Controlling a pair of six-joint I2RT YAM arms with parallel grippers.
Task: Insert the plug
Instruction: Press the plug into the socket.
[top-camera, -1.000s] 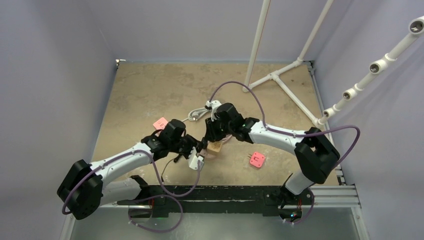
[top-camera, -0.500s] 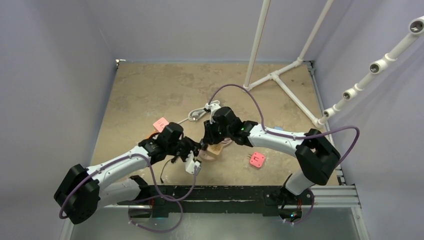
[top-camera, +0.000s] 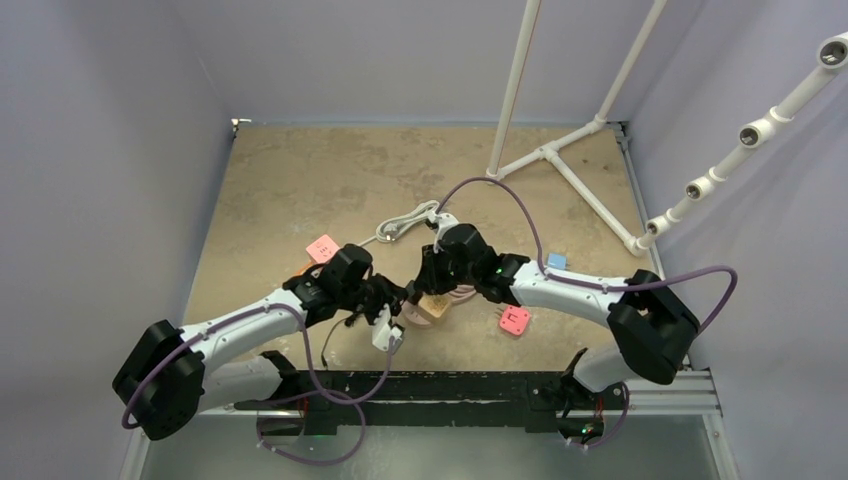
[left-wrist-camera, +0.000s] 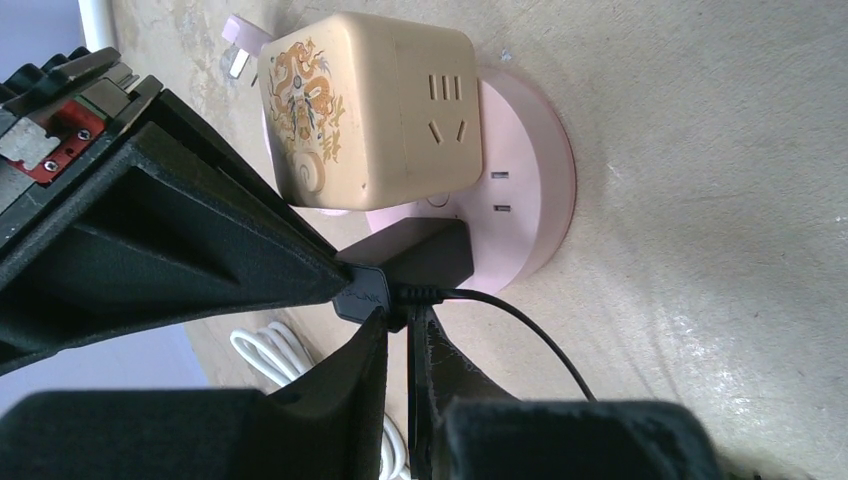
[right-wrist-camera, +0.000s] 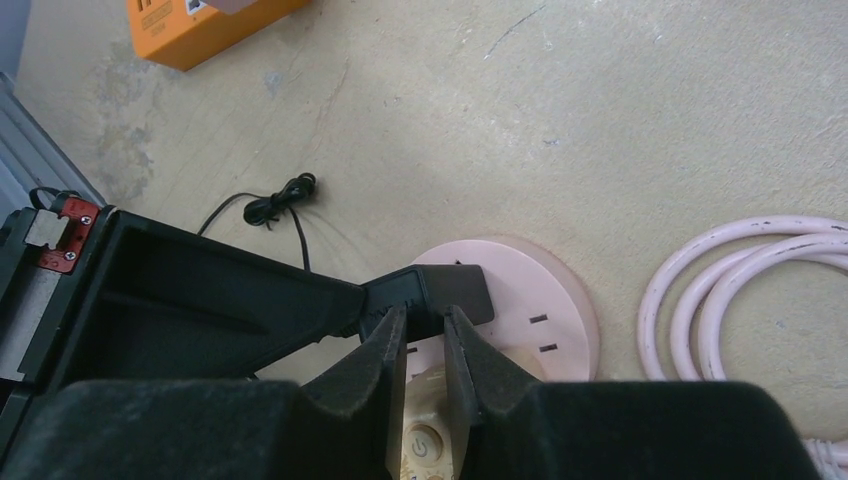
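The left pincer (left-wrist-camera: 402, 318) is closed to a thin slit on the cable end of the black plug (left-wrist-camera: 425, 255). The plug lies at frame centre on the edge of the round pink socket base (left-wrist-camera: 530, 190), just below the beige cube (left-wrist-camera: 370, 110). The right pincer (right-wrist-camera: 425, 325) is almost closed with its tips at the same plug; whether it grips cannot be told.
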